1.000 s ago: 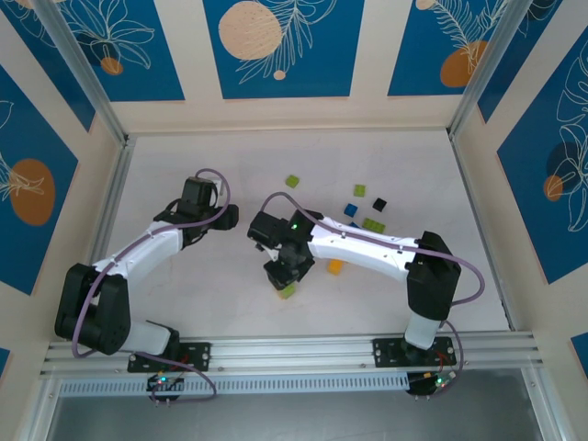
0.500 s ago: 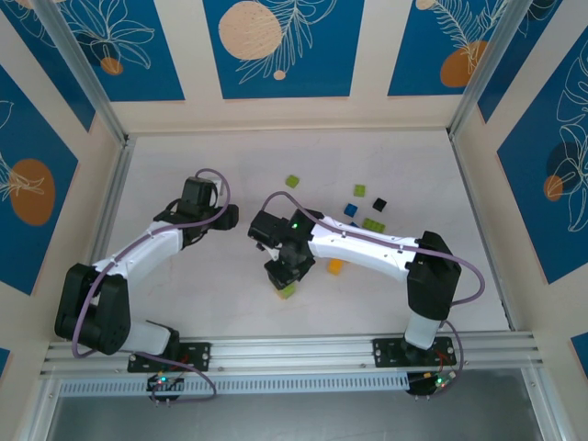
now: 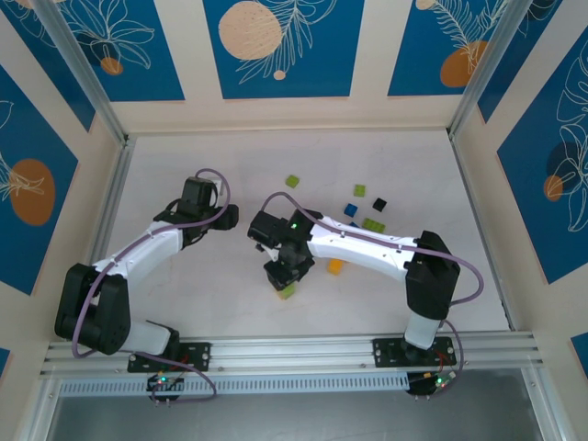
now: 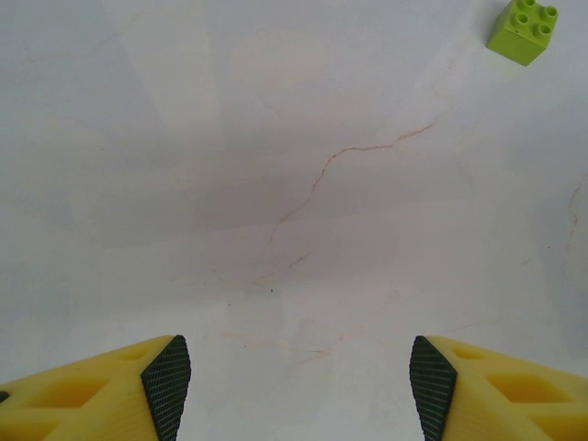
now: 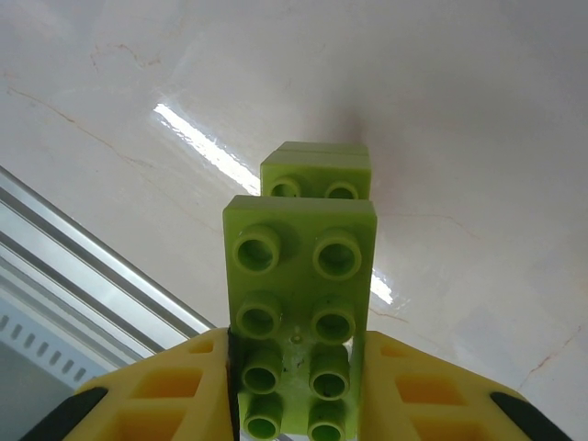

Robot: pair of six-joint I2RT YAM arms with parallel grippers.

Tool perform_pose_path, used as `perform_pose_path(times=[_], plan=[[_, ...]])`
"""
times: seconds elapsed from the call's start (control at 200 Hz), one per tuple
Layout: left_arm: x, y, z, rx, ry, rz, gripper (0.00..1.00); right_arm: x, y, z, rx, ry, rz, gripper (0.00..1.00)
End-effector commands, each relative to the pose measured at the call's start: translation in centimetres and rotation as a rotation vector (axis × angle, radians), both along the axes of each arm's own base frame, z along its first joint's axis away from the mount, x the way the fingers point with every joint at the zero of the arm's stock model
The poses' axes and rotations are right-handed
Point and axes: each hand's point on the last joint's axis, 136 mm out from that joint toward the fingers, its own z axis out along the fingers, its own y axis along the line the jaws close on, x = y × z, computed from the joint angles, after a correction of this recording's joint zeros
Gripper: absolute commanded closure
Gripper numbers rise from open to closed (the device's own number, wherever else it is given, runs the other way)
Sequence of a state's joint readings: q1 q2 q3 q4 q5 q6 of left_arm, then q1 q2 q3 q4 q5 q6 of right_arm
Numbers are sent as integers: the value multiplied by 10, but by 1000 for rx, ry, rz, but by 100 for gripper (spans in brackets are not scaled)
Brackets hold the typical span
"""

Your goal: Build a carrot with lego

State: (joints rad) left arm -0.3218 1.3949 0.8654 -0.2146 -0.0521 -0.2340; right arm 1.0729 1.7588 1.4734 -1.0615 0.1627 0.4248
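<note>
Top view: left hand point(image 3: 223, 215) over bare counter point(image 3: 184, 285), left of centre. Right hand point(image 3: 283, 276) points down near the front middle, with a lime patch point(image 3: 288, 290) at its tip. How many bricks make up that patch cannot be told from above.

Right wrist view resolves it into two lime pieces:
- Long lime brick point(image 5: 300, 276): eight studs in two rows, clamped by its sides between the yellow fingers point(image 5: 175, 386).
- Short lime brick point(image 5: 317, 170): just beyond the long one's far end, two studs showing. Touching or only overlapping in view, cannot tell.

Left wrist view: black pads point(image 4: 167, 377) stand well apart with nothing between them, plain counter beneath. Square lime brick point(image 4: 524, 29), four studs up, sits far ahead to the right. The top view has a lone lime brick at the back in the matching spot.

Loose count from the top view, right of centre:
- Blue, 2: far blue brick point(image 3: 359, 191) and near blue brick point(image 3: 350, 209).
- Black, 1: black brick point(image 3: 378, 203).
- Lime, 2: small lime brick and longer lime brick.
- Orange, 1: orange brick point(image 3: 335, 266), beside the right forearm.
</note>
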Motion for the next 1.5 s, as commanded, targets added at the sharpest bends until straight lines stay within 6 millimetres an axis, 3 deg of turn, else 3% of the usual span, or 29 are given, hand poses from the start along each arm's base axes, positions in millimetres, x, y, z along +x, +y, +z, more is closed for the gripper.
perform_pose_path(times=[0.0, 0.405, 0.735, 1.115, 1.375, 1.495], plan=[[0, 5, 5, -5, -16, 9, 33, -6, 8, -1, 15, 39, 19, 68], [1, 5, 6, -6, -20, 12, 33, -1, 6, -3, -34, 37, -28, 68], [1, 5, 6, -6, -20, 11, 33, -7, -4, -17, -124, 58, -10, 68], [0, 6, 5, -4, -19, 11, 33, -17, -1, -35, -193, 87, 30, 68], [0, 6, 5, -5, -19, 11, 33, -17, 0, -37, -178, 93, 27, 68], [0, 6, 5, -3, -20, 9, 33, -12, 2, -28, -143, 63, 27, 69]])
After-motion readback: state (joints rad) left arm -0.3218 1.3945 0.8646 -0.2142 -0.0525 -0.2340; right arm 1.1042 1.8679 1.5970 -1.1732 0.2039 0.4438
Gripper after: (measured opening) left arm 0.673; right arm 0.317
